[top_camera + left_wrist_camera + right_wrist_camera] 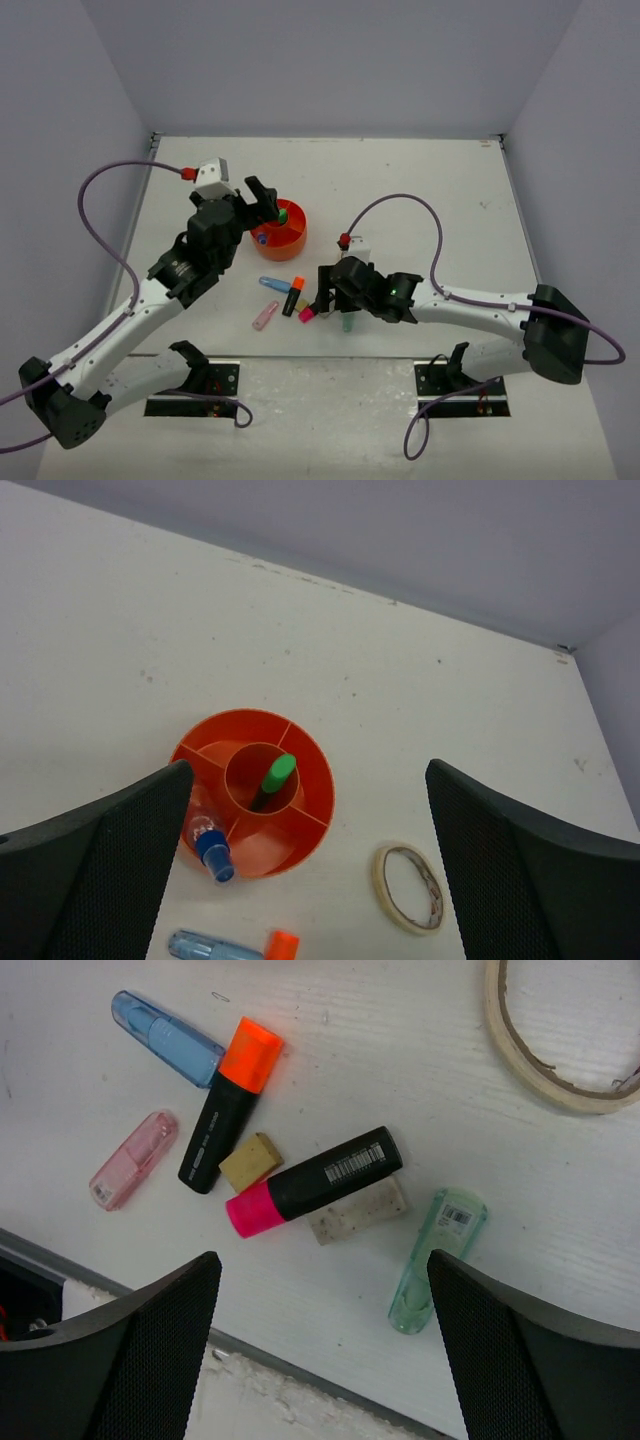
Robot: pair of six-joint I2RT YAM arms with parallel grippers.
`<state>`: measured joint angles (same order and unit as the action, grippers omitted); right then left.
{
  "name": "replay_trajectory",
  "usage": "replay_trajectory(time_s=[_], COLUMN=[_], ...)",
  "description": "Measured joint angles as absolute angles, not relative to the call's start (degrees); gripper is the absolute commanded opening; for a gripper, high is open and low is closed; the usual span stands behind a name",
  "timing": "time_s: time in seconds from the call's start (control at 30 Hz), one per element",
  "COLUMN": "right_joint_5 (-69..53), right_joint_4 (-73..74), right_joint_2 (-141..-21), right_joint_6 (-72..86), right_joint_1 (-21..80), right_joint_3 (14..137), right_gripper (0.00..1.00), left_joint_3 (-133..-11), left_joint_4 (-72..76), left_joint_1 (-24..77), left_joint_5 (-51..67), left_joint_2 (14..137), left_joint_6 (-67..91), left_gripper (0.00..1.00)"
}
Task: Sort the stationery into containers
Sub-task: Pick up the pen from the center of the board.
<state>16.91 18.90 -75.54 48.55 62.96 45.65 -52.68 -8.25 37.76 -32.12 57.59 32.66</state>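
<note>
My left gripper [307, 772] is spread wide and holds nothing. Its wrist camera looks down past the fingers onto the orange organiser [265, 725]. That view gives me what the overhead cannot. A green-ended highlighter [275, 778] stands tilted in the central well. A blue-capped piece [213, 850] sits in an outer compartment, partly behind one finger. The beige tape ring [407, 887] lies flat on the table [120, 610], near the organiser but apart from it.

My right gripper [322, 1260] is just as wide and empty, hanging over the loose pile. Only its wrist camera separates all the pieces:
- A blue capsule [167, 1037] lies just beside the cap of the orange-ended highlighter [228, 1105].
- A pink capsule [133, 1160] lies off on its own.
- A tan block [250, 1162] sits between the orange-ended highlighter and the pink-ended highlighter [315, 1182].
- A speckled grey block [358, 1212] rests against the pink-ended highlighter's black barrel.
- A green capsule [437, 1260] lies just beside the grey block.

From overhead I cannot make out the grey block or the tape ring around the right wrist.

In the overhead view the left arm [150, 300] runs diagonally forward from its near-left base, with its wrist to the left of the organiser. The right arm [470, 305] lies low, stretched leftward from its near-right base. Its wrist is bent down over the pile, which sits on the near side of the organiser.
</note>
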Motion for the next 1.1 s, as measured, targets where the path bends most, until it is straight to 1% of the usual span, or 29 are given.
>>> replay_trajectory(time_s=[0.1, 0.23, 0.4, 0.47, 0.53, 0.6, 0.63, 0.9, 1.1], right_joint_5=[17.09, 17.22, 18.92, 19.52, 20.18, 20.58, 20.8, 22.73, 24.93], right_joint_4=[19.66, 20.77, 23.03, 23.27, 23.83, 24.96, 25.15, 28.53, 33.21], right_joint_2=[-77.31, -80.85, -86.68, -87.89, -89.58, -92.35, -94.13, -106.37, -111.93], right_joint_6=[52.72, 54.25, 56.73, 57.66, 58.3, 58.52, 58.54, 59.42, 60.65], right_joint_1=[62.96, 63.0, 63.08, 63.12, 63.18, 63.26, 63.34, 65.19, 68.37], right_joint_3=[46.96, 49.24, 55.0, 56.21, 58.05, 61.13, 63.03, 73.84, 78.78], right_gripper=[0.82, 0.81, 0.75, 0.69, 0.65, 0.57, 0.56, 0.52, 0.48], left_joint_3=[-52.63, -51.26, -50.7, -50.55, -50.2, -50.11, -50.11, -49.83, -49.31], left_joint_4=[-12.7, -18.58, -26.23, -28.89, -31.58, -34.27, -35.49, -40.68, -40.88], left_joint_1=[37.91, 37.95, 37.95, 37.95, 37.95, 37.95, 37.95, 37.95, 37.95], left_joint_5=[-30.33, -27.74, -25.72, -25.46, -25.3, -25.3, -25.35, -26.37, -26.19], left_joint_2=[52.59, 45.92, 40.08, 38.12, 36.31, 34.44, 33.61, 27.98, 27.91], left_joint_6=[33.67, 33.89, 33.88, 33.87, 33.86, 33.71, 33.6, 33.39, 33.39], left_gripper=[1.0, 1.0, 1.0, 1.0, 1.0, 1.0, 1.0, 1.0, 1.0])
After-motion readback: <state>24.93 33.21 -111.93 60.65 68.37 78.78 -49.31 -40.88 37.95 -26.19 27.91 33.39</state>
